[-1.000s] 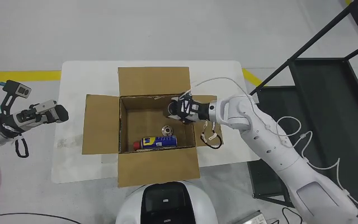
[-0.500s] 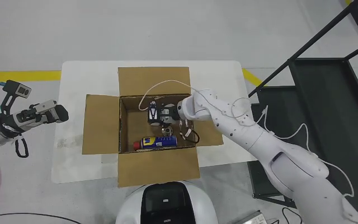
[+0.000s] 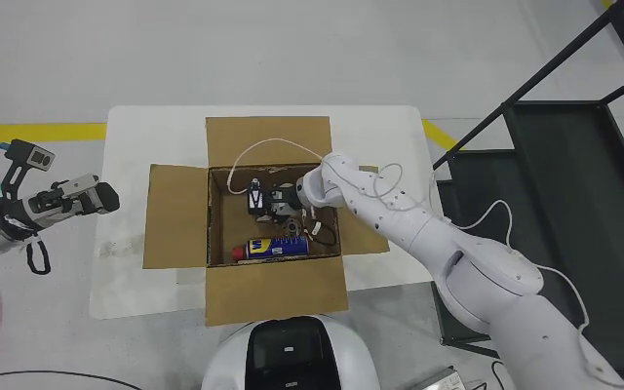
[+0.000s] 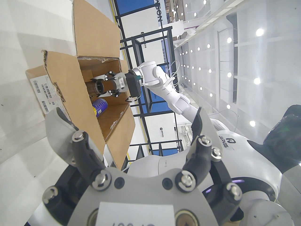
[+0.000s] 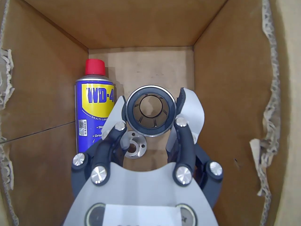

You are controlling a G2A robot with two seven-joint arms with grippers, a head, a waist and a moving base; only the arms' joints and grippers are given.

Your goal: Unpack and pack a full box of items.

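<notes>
An open cardboard box (image 3: 175, 216) stands on the white table (image 3: 136, 146). On its floor lie a blue and yellow spray can (image 3: 273, 248) (image 5: 94, 109) with a red cap, along its near wall, and a small metal flange (image 5: 134, 145). My right gripper (image 3: 261, 200) (image 5: 152, 97) hangs inside the box, above the floor, shut on a dark hollow metal cylinder (image 5: 150, 130) (image 4: 103, 86). The flange lies under it. Off the table's left edge, my left gripper (image 3: 97, 198) (image 4: 128, 118) stands open with nothing in it.
All four box flaps are folded outward, the far flap (image 3: 268, 139) sticking out above the table. A black metal rack (image 3: 546, 195) stands to the right of the table. Yellow tape (image 3: 49, 131) runs along the floor on the left.
My right arm has swung left across the box, carrying the cylinder from the right wall to the middle of the box. The left arm has not moved.
</notes>
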